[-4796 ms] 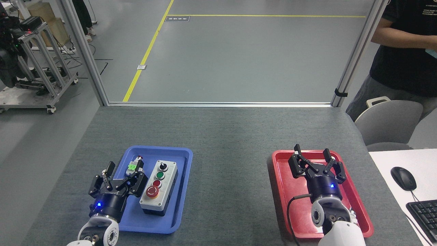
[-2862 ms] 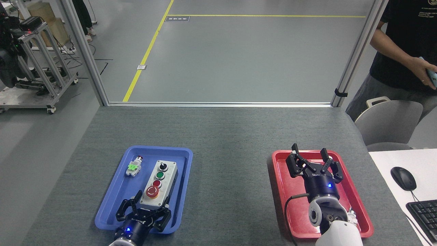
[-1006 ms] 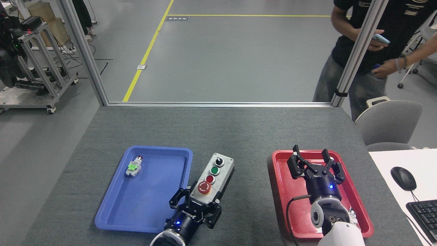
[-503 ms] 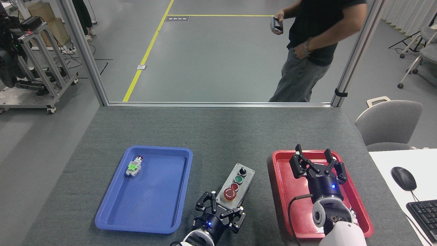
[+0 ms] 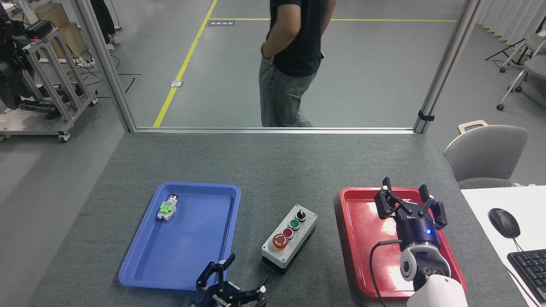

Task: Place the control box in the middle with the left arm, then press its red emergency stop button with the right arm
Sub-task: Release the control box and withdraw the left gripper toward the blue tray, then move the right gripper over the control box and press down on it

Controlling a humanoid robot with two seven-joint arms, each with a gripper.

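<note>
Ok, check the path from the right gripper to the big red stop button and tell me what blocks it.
Nothing visible blocks it. The right gripper hangs open over the red tray; between it and the red emergency stop button on the control box lie only the tray's low rim and bare tabletop.

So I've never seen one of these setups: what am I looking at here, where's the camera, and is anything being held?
The camera sits in the robot's head, looking down at a grey table. The two black claws are its own arms' ends. The left tool, at the bottom edge, is open and holds nothing. The right tool, with a looping cable, hangs open over the red tray. Between the trays stands the control box with its red emergency stop button, nothing touching it. The blue tray holds a small green-tagged part. A person stands beyond.
</note>
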